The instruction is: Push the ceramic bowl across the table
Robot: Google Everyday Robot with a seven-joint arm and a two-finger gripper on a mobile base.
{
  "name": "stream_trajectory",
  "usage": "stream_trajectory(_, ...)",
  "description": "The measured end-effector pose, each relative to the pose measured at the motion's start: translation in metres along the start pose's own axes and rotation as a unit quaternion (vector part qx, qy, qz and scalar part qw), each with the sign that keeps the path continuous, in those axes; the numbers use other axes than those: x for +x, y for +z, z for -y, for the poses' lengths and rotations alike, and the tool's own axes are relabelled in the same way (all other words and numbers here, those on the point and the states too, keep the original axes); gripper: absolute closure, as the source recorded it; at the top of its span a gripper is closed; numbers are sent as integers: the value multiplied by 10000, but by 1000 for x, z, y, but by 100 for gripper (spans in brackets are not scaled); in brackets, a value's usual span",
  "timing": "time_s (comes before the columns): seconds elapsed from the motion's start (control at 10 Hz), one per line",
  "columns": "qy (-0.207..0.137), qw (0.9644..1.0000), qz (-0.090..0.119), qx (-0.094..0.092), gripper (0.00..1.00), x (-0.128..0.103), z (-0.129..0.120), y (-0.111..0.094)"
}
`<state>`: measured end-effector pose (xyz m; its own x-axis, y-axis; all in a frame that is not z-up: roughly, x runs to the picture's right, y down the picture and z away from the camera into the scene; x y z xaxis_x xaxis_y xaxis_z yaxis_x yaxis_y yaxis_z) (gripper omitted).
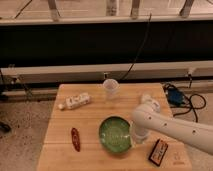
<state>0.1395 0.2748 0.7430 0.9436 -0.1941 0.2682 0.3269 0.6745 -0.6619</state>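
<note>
The green ceramic bowl [115, 134] sits on the light wooden table [95, 115], near the front middle. My white arm reaches in from the lower right. Its gripper [136, 138] is low at the bowl's right rim and seems to touch it. The arm's end hides the part of the rim closest to it.
A translucent white cup [110, 88] stands at the table's back middle. A small white bottle [76, 101] lies at the back left. A red-brown packet [75, 138] lies at the front left. A dark snack packet [159, 151] lies at the front right, under my arm.
</note>
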Motion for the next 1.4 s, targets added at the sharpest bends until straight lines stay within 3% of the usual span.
stream_trajectory(0.2, -70, 10000, -11, -3, 100, -17, 9, 1)
stream_trajectory(0.7, -76, 10000, -38, 15, 100, -13, 18, 8)
stream_trajectory(1.4, -209, 9997, -129, 34, 100, -32, 32, 11)
